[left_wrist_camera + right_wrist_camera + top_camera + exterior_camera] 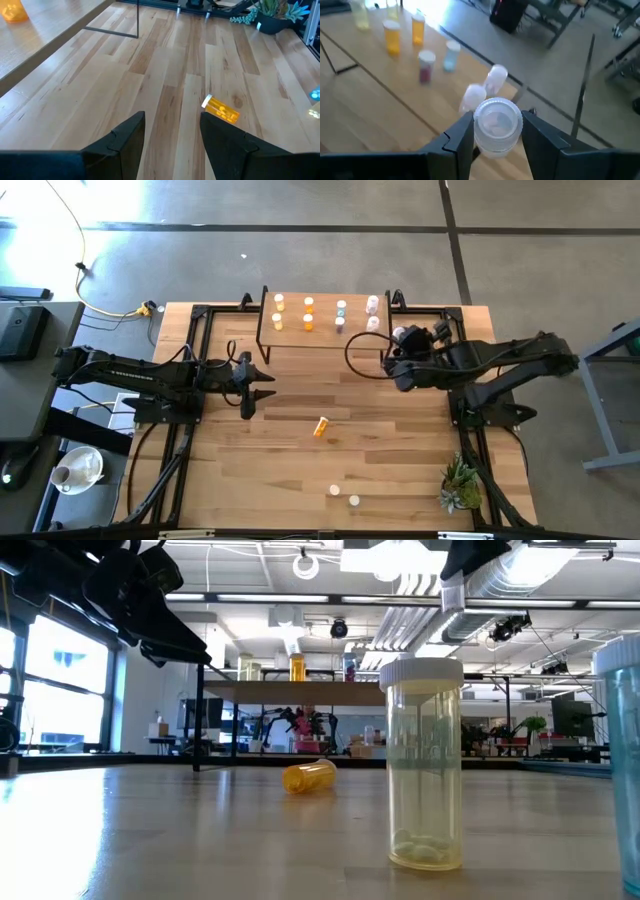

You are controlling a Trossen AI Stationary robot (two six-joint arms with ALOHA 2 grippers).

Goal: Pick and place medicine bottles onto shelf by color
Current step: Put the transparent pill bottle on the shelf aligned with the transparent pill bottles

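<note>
The shelf (310, 335) stands at the table's far middle and carries several upright medicine bottles, in pairs from left to right: yellowish (278, 303), orange (308, 323), blue and pink (341, 308), whitish (373, 304). My right gripper (398, 340) hovers by the shelf's right end, shut on a whitish white-capped bottle (496, 125). An orange bottle (321, 426) lies on its side mid-table. My left gripper (250, 385) waits open to its left, fingers apart (172, 130). Two bottles (344, 496) stand near the front edge. My right gripper pinches the whitish bottle between its two fingers, one on each side of it just behind the white cap (497, 116). The cap end faces up, and the bottle hangs about upright, across the fingers. It is lifted clear, above the shelf's right end.
A small potted plant (460, 485) sits at the near right corner. In the low view a yellowish bottle (425, 775) stands close in front, a bluish one (620, 740) at the right edge. Bare wood lies between the shelf and the lying orange bottle.
</note>
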